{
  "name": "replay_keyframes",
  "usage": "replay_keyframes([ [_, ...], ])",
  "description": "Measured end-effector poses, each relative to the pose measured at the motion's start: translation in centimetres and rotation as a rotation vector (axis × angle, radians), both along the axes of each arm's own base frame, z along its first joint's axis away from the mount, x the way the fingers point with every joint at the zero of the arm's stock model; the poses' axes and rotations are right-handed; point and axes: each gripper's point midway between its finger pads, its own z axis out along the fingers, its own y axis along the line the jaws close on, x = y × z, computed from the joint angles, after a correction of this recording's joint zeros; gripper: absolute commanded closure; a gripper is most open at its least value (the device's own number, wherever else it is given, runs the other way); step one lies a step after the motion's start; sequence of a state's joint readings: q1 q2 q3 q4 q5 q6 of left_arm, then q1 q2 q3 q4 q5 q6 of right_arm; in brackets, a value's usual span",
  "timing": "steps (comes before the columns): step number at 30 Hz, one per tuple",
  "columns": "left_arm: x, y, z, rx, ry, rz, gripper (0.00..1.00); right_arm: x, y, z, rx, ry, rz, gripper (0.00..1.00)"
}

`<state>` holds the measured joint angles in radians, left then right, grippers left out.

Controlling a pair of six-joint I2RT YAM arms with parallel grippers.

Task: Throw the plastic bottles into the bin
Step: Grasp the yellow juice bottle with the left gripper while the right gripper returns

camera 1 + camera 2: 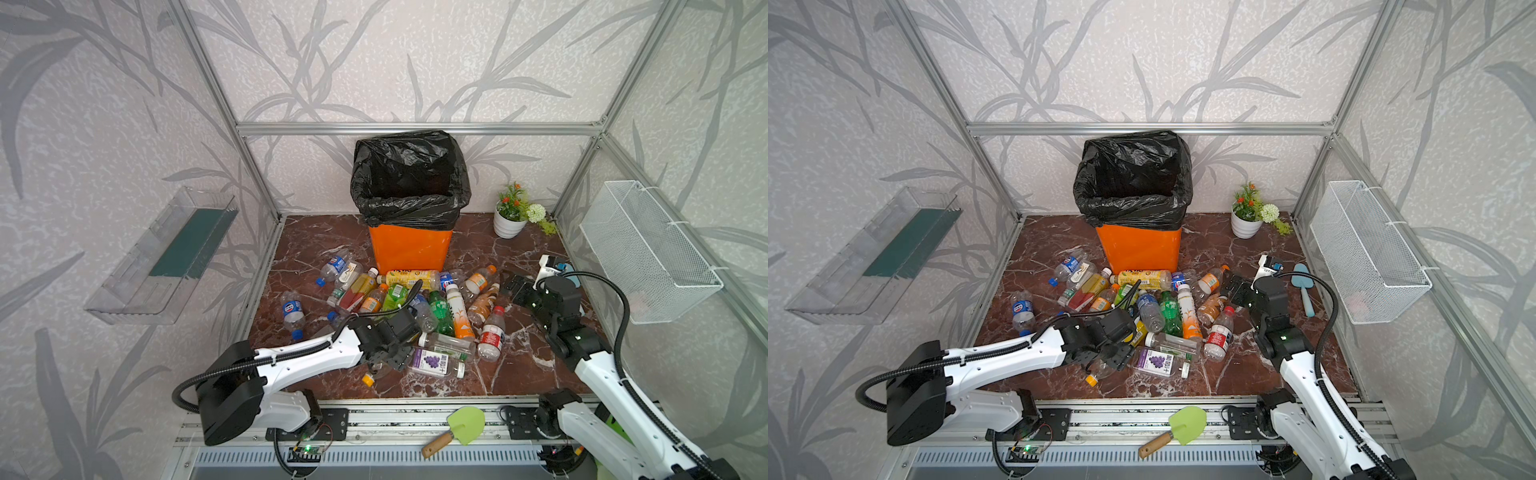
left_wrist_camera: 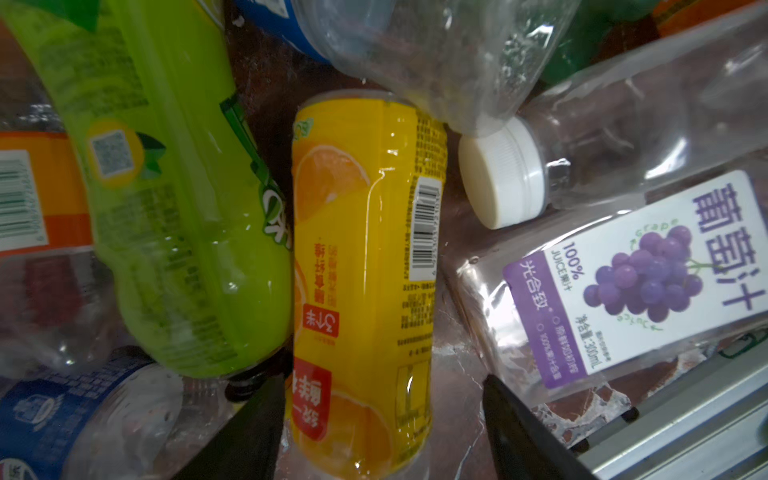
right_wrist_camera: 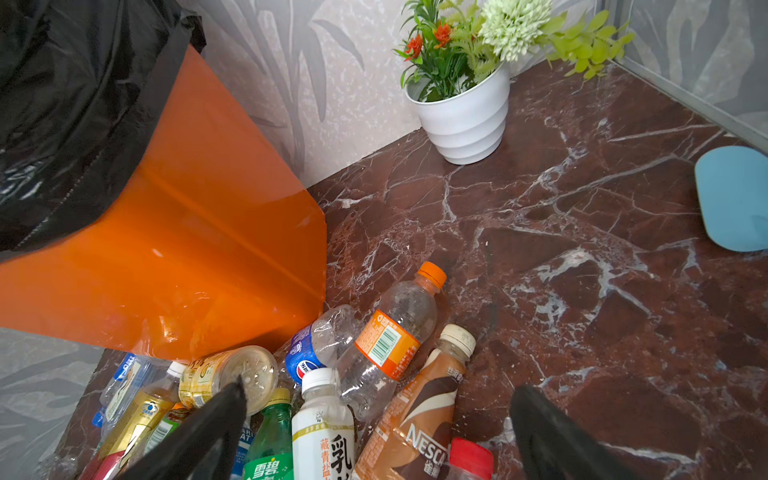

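Several plastic bottles (image 1: 415, 303) lie in a heap on the marble floor in front of the orange bin (image 1: 409, 249) with its black bag. My left gripper (image 2: 382, 380) is low at the heap's near edge, open, with its jaws on either side of a yellow orange-juice bottle (image 2: 361, 270). One finger (image 2: 257, 415) touches that bottle; the other stands a gap away. A purple grape bottle (image 2: 623, 282) lies beside it. My right gripper (image 3: 381, 388) hovers open over the heap's right side, above a brown Nescafé bottle (image 3: 419, 415), holding nothing.
A white potted plant (image 1: 509, 216) stands at the back right. A white wire basket (image 1: 648, 249) hangs on the right wall, a clear tray (image 1: 162, 257) on the left. A blue trowel (image 1: 1304, 286) lies right of my right arm; a green trowel (image 1: 461, 428) rests on the front rail.
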<state>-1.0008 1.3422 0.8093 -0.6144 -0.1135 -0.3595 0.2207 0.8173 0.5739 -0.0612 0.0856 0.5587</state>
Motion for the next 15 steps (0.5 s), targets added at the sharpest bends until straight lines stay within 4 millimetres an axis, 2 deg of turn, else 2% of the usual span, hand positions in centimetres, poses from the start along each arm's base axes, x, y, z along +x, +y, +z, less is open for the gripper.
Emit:
replay_keyframes([
  [4,0.1,-0.1,-0.9,0.030,0.019,0.000,0.33,0.1,0.0,0.3,0.013,-0.010,-0.003,0.01],
  [8,0.2,-0.4,-1.8,0.056,0.038,-0.002,0.34,0.1,0.1,0.3,0.020,-0.011,-0.002,0.01],
  [15,0.1,-0.2,-2.7,0.085,0.055,-0.001,0.26,0.0,0.1,0.6,0.023,-0.020,-0.003,0.01],
])
